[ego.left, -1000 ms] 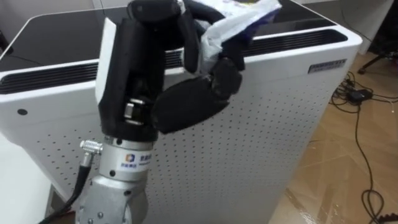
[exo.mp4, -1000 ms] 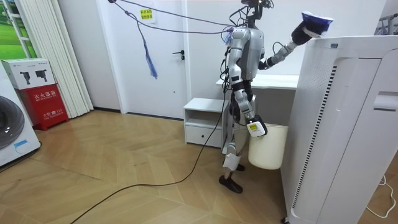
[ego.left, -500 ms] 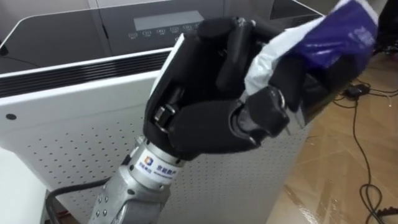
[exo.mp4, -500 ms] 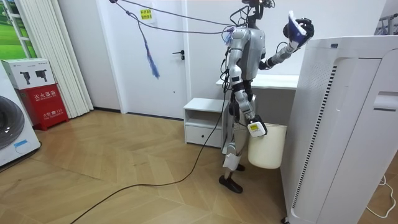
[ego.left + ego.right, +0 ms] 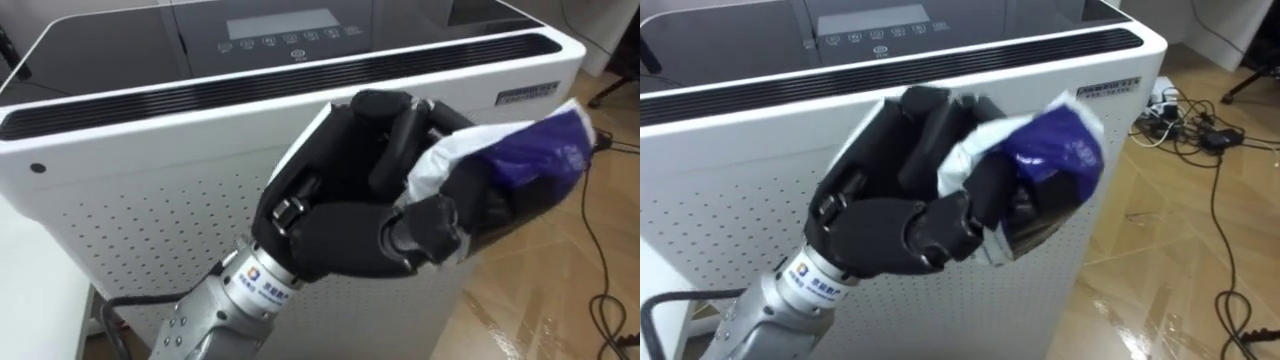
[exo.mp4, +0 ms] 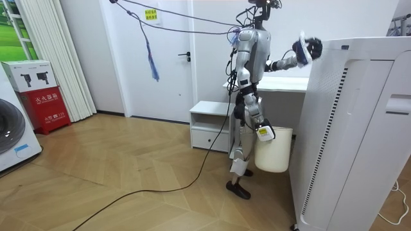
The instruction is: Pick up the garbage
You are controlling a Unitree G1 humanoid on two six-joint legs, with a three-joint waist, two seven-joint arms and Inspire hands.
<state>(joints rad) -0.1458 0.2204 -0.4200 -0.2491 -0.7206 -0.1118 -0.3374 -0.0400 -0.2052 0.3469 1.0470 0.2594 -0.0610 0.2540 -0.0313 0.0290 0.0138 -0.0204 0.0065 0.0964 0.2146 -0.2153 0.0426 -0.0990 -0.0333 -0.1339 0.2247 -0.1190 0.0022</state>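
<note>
A crumpled blue and white wrapper point(image 5: 548, 158) is gripped in my left hand point(image 5: 345, 225), whose dark fingers are curled round it. I hold it in the air in front of the perforated side of a tall white air purifier point(image 5: 130, 160), just below its top edge. In the room view my left arm is stretched out at chest height with the hand point(image 6: 312, 47) and wrapper point(image 6: 300, 49) beside the purifier point(image 6: 359, 128). My right hand point(image 6: 262, 132) hangs low at the rim of a white bin point(image 6: 274, 153).
I stand between the purifier and a white desk with a low drawer cabinet point(image 6: 209, 125). Cables and a power strip point(image 5: 1185, 125) lie on the wooden floor to the purifier's right. A door and a washing machine point(image 6: 13, 135) are at the room view's left.
My left hand, still shut on the wrapper, has come off the purifier's top, drawn back toward my body and lowered a little.
</note>
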